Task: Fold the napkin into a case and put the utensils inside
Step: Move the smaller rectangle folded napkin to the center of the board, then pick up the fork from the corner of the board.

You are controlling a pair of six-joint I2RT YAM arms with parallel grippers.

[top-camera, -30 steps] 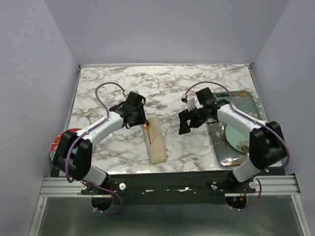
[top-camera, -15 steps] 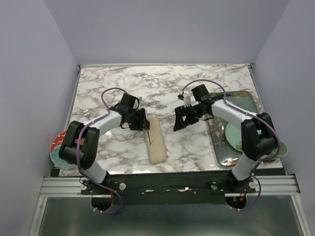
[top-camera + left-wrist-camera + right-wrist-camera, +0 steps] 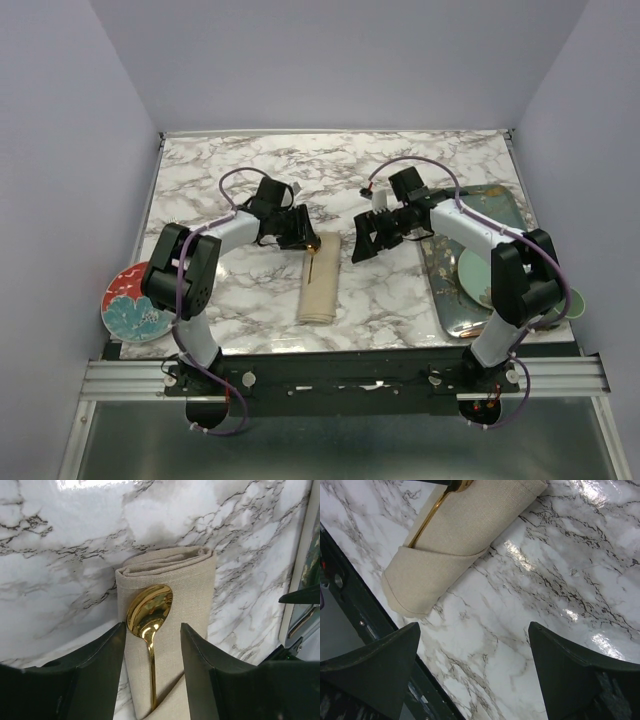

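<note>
Top view: the plain beige-tan cloth napkin (image 3: 318,285), folded into a narrow case, is found on the marble-patterned counter (image 3: 230,170). The left claw (image 3: 303,236) is at its far end, the right claw (image 3: 366,243) off to its right.
Left wrist: the small gold spoon (image 3: 149,614) is tucked in handle-first; jaws part-open, clear of it.
Right wrist: jaws spread wide, empty.
Spoon judged placed; the matching fork is to be fetched next.

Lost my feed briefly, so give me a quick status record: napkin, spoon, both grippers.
napkin: folded narrow, lying on the marble table
spoon: handle tucked into the napkin's pocket, bowl outside on the cloth
left gripper: open, straddling the spoon bowl, not gripping
right gripper: open, above bare table beside the napkin, empty
</note>
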